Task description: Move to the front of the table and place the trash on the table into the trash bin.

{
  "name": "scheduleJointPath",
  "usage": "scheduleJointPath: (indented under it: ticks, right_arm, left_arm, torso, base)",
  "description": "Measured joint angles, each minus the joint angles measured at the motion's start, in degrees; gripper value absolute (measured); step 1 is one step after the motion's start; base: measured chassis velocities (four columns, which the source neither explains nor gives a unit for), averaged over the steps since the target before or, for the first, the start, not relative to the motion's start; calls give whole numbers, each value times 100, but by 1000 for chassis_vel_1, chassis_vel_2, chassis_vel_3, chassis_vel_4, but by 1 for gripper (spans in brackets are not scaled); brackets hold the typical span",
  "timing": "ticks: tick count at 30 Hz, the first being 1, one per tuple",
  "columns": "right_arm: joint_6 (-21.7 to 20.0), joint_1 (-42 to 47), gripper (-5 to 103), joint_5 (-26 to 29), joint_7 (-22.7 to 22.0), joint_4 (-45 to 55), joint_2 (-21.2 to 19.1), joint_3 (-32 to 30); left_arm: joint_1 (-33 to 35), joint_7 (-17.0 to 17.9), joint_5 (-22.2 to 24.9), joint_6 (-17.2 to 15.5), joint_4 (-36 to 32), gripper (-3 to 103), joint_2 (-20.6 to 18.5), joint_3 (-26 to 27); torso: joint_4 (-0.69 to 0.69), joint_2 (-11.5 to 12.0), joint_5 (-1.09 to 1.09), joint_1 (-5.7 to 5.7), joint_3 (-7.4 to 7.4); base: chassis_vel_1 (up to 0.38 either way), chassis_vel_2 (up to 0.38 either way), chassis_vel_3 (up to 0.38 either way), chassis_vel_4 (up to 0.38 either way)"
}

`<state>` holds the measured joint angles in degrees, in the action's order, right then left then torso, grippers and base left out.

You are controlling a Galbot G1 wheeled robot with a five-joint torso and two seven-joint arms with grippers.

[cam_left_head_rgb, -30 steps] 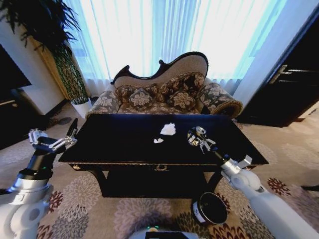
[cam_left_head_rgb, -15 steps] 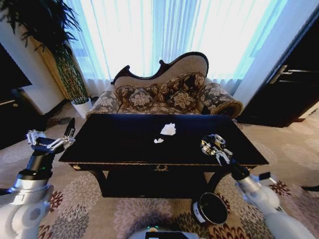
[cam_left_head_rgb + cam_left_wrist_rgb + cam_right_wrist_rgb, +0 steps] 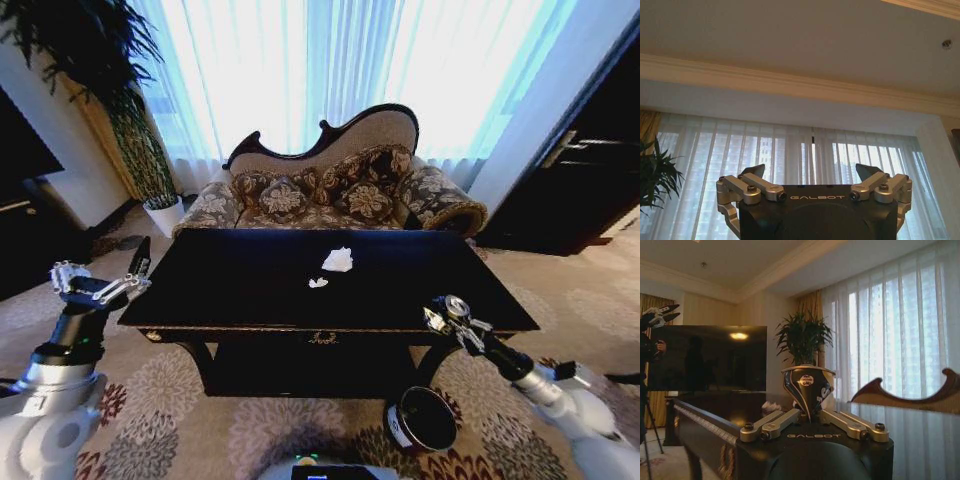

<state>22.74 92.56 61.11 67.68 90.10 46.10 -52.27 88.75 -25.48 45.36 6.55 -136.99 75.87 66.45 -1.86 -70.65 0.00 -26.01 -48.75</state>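
Note:
The glossy black table [image 3: 250, 280] stands in front of me. On it lie a white paper lump [image 3: 338, 260] and a smaller white scrap [image 3: 318, 283]. My right gripper [image 3: 446, 314] hovers over the table's front right edge, shut on a shiny silver-black piece of trash [image 3: 456, 304]. In the right wrist view the gripper [image 3: 810, 412] pinches that shiny piece [image 3: 807, 385] upright above the table [image 3: 700, 415]. The round dark trash bin [image 3: 422, 418] sits on the carpet below and a little left of this gripper. My left gripper [image 3: 100, 287] is raised beside the table's left end, open and empty [image 3: 810, 172].
A patterned sofa [image 3: 330, 190] stands close behind the table. A tall potted plant [image 3: 130, 130] is at the back left and a dark door [image 3: 590, 170] at the right. Floral carpet surrounds the table, with open floor at the front left.
My right gripper has drawn back from over the table to its front right edge, carrying the shiny piece toward the bin's side. The left arm has stayed where it was.

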Motion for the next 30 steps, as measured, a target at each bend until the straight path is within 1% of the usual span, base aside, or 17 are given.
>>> scheduleJointPath:
  ticks: [1,4,7,8,10,11,14,17,19,20,21,23,24,26,27,28,30]
  right_arm:
    - [0,0,0,0,0,0,0,0]
    - [2,240,0,163,402,-169,127,-164]
    - [2,298,0,170,538,-233,164,-215]
    - [20,345,0,145,721,-374,202,-266]
    - [73,350,0,50,903,-663,231,-276]
    - [73,350,0,50,903,-663,231,-276]
    - [302,160,0,-247,952,-1270,245,-48]
    - [392,34,0,-421,829,-1560,279,159]
    - [438,-163,0,-647,521,-1885,366,492]
    - [457,-246,0,-762,421,-1998,394,608]
    - [457,-246,0,-762,421,-1998,394,608]
    - [521,-453,0,-1222,211,-2275,447,817]
    - [600,-614,0,-1665,92,-2513,471,933]
    - [687,-795,0,-2268,-118,-2825,509,1081]
    - [687,-795,0,-2268,-118,-2825,509,1081]
    - [700,-841,0,-2442,-191,-2911,523,1120]
    - [792,-1044,0,-3100,-471,-3286,572,1223]
  left_arm:
    - [0,0,0,0,0,100,0,0]
    - [-34,7,35,-25,37,100,-52,-10]
    - [-48,13,53,-29,48,100,-70,-7]
    - [-63,17,71,-37,56,100,-87,-5]
    - [-73,20,92,-41,61,100,-96,-3]
    - [-73,20,92,-41,61,100,-96,-3]
    - [-71,21,145,-37,81,100,-111,38]
    - [-62,22,183,-25,91,100,-121,70]
    - [-55,22,212,-16,94,100,-126,103]
    - [-52,21,218,-15,94,100,-126,108]
    - [-52,21,218,-15,94,100,-126,108]
    - [-38,21,241,-13,78,100,-126,137]
    - [-27,21,259,-13,54,100,-128,169]
    - [-7,21,297,-13,34,100,-144,225]
    - [-7,21,297,-13,34,100,-144,225]
    - [-2,21,304,-13,31,100,-148,241]
    - [12,21,329,-13,20,100,-167,300]
  torso:
    - [0,0,0,0,0]
    - [0,0,0,0,0]
    - [0,0,-1,0,0]
    - [-1,0,-1,0,0]
    - [0,0,-1,0,0]
    - [0,0,-1,0,0]
    - [-1,0,-2,0,0]
    - [0,0,0,0,0]
    - [-1,0,-1,0,0]
    - [-1,0,0,0,0]
    - [-1,0,0,0,0]
    - [0,0,-1,0,0]
    - [1,0,-1,0,0]
    - [1,0,-1,0,0]
    - [1,0,-1,0,0]
    - [0,0,-1,0,0]
    - [-1,0,0,0,0]
  base:
    - [0,0,0,0]
    - [0,0,0,0]
    - [0,0,0,0]
    - [0,0,0,0]
    - [0,0,0,0]
    - [0,0,0,0]
    - [0,0,0,0]
    - [0,0,0,0]
    - [0,0,0,0]
    - [0,0,0,0]
    - [0,0,0,0]
    - [0,0,0,0]
    - [0,0,0,0]
    - [0,0,0,0]
    - [0,0,0,0]
    - [0,0,0,0]
    - [0,0,0,0]
